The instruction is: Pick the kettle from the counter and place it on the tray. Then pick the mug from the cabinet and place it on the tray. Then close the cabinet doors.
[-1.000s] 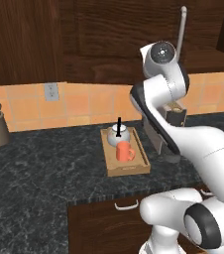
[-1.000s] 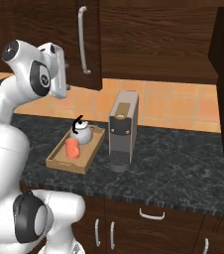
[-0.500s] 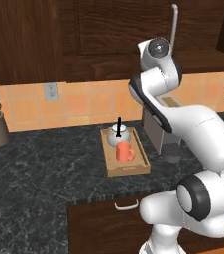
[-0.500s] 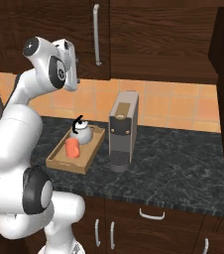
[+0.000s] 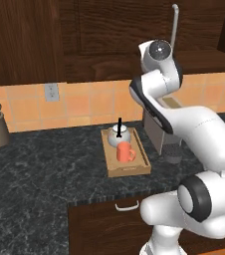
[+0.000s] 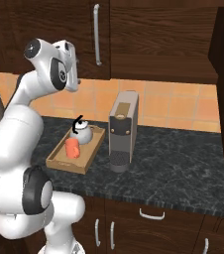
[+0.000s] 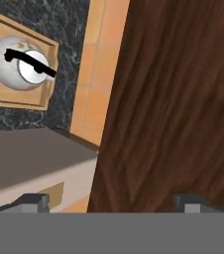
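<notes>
Stood rounded silver kettle (image 5: 119, 136) and orange cylindrical mug (image 5: 124, 152) on light wooden rectangular tray (image 5: 130, 170), long axis toward backsplash; jaws apart.

Glossy white rounded arm (image 5: 184, 124) segments with dark grey joints

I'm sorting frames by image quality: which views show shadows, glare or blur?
Left base view: even light, sharp, no shadow beside the tray. Right base view: the same, no glare on the coffee machine. Hand view: the kettle crisp, no shadow across the machine's top; cabinet door grain looks stretched.
</notes>
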Tool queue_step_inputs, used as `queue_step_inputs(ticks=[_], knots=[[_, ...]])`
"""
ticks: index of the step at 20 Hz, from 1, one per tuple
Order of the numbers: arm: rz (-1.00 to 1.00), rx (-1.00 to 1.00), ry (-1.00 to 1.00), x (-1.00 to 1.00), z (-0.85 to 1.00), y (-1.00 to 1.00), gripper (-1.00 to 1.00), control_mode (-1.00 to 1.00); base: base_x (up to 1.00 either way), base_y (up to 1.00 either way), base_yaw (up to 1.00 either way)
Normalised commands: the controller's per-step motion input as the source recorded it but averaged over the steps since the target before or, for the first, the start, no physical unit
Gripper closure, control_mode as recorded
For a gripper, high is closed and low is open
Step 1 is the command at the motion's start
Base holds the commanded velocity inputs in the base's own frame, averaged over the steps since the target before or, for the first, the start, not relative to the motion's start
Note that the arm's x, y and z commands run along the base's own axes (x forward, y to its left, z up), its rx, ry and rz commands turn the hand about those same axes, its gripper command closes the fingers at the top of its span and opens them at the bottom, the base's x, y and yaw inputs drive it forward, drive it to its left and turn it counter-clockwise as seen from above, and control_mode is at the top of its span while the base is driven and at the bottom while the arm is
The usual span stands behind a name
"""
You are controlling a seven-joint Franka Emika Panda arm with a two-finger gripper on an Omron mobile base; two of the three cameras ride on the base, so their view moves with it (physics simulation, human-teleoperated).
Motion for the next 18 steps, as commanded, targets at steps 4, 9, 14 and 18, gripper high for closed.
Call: queue_step_inputs(ticks=[4,9,14,18], knots=[[0.0,0.08,0.08,-0.48,0.0,-0.02,-1.0,-1.0,0.0,0.0,0.0],[0.0,0.13,0.09,-0.76,0.0,-0.02,-1.0,-1.0,0.0,0.0,0.0],[0.0,0.19,0.0,-0.88,0.0,0.0,-1.0,-1.0,0.0,0.0,0.0],[-0.03,0.34,-0.02,-0.97,0.02,-0.03,-1.0,-1.0,0.0,0.0,0.0]])
